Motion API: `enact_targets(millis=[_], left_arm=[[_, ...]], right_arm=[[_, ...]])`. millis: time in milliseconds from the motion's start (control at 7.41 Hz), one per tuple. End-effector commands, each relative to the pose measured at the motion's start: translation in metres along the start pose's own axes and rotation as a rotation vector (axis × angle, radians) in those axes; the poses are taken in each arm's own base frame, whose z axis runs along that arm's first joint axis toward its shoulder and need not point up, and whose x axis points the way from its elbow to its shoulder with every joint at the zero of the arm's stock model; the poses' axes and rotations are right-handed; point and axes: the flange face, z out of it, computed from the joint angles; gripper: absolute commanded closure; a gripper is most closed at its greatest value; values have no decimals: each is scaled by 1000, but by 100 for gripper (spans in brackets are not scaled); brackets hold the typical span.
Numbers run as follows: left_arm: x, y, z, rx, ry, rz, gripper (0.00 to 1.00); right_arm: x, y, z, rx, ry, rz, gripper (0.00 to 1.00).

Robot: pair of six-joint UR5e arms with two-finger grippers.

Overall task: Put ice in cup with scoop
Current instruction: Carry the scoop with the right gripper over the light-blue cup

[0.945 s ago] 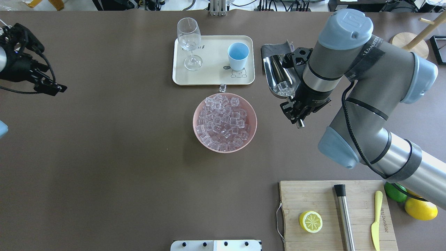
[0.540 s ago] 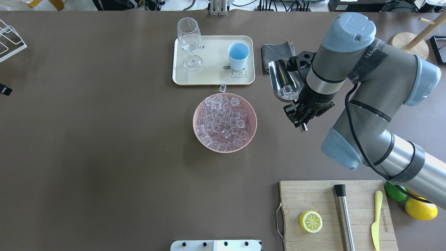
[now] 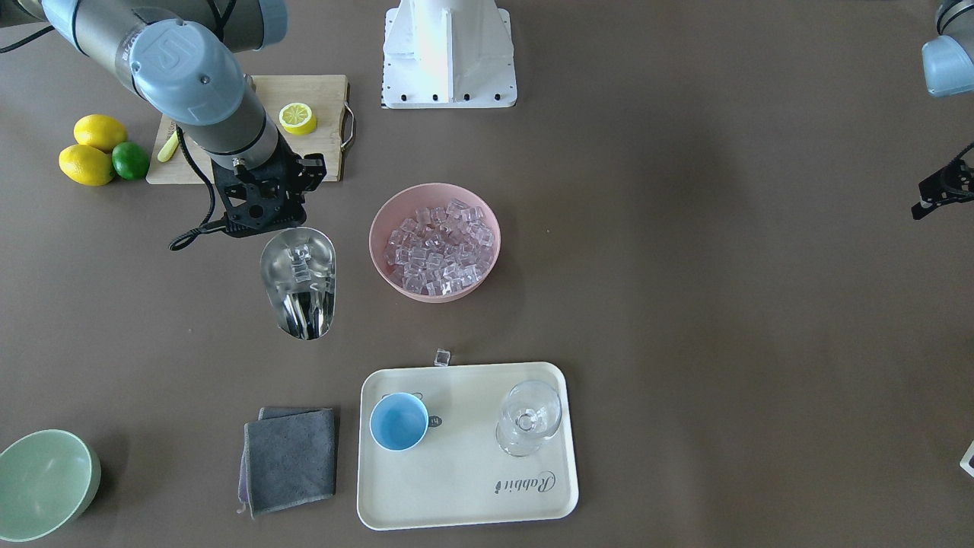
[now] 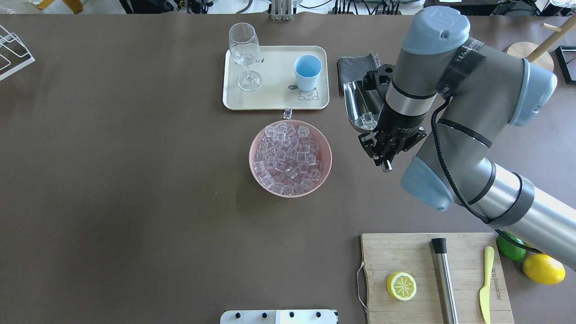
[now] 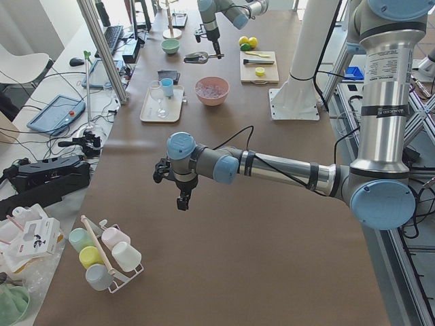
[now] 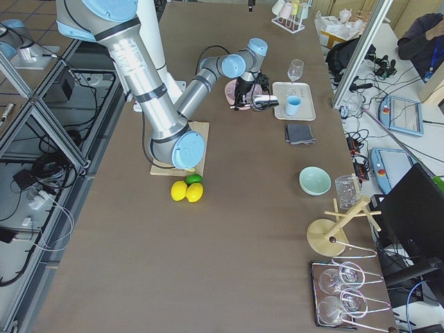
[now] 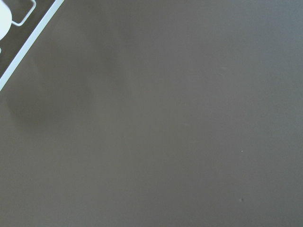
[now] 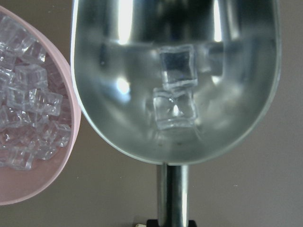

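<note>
R pincer [image 3: 265, 215] holds scoop [image 3: 299, 293], 2 ice cubes [image 8: 178, 67] inside.

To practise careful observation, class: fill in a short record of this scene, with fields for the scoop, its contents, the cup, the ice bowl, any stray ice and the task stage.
scoop: held level by its handle in the right claw, beside the pink bowl
scoop contents: two ice cubes
cup: light blue, upright, empty, on the tray near the stemmed glass
pink bowl: full of ice
stray cube: on the table by the tray's edge
stage: scooped, not yet poured
</note>
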Motion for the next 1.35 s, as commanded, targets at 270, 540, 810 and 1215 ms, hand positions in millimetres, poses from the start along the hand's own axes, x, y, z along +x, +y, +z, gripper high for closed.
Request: enact_targets(millis=[270,540,810,1215], left_arm=[[-2,5,16,-47,88,-165,1],[18,-4,18,-50,96,-130,1],[19,5,17,-52,95,-129,1],[17,7,12,-45,97,-136,1]], right_arm=[[-59,-71,-14,-197,-91,132,100],[-86,-99,-22,-227,-107,152,100],[-86,-134,-48,-239,-147,205,100],[-73,-169,-75,-268,-235,244,100]])
